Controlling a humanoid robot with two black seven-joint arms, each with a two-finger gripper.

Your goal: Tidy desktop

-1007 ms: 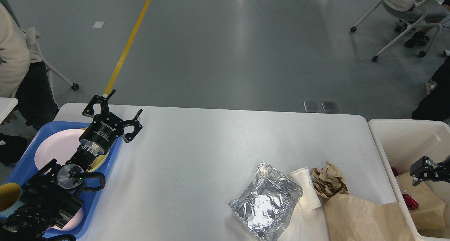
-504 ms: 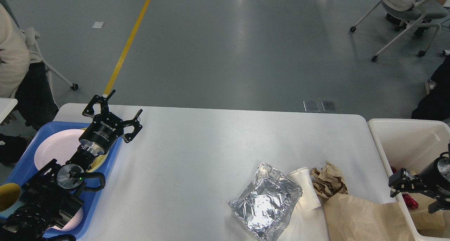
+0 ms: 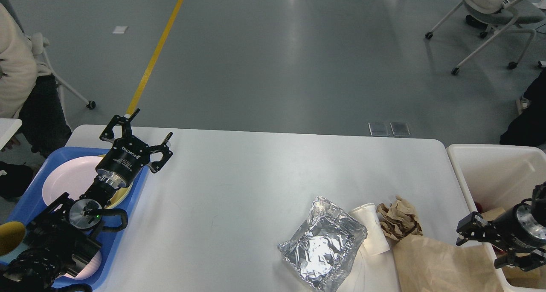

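Note:
The white desktop point(image 3: 256, 185) holds a pile of rubbish at its near right: a crumpled silver foil bag point(image 3: 322, 247), a tipped white paper cup point(image 3: 370, 234), a ball of crumpled brown paper point(image 3: 399, 221) and a flat brown paper bag point(image 3: 439, 264). My right gripper point(image 3: 481, 248) hangs open and empty over the bag's right end, at the table's right edge. Above the table's far left corner, my left gripper point(image 3: 152, 123) is open and holds nothing.
A blue tray point(image 3: 25, 202) at the left edge carries a pink plate point(image 3: 68, 179), a yellowish plate beneath my left wrist and a yellow cup point(image 3: 8, 236). A white bin point(image 3: 495, 168) stands right of the table. Chairs and seated people are beyond.
My right gripper has moved left and down, from over the white bin to the table's right edge above the brown paper bag. The left arm has stayed still.

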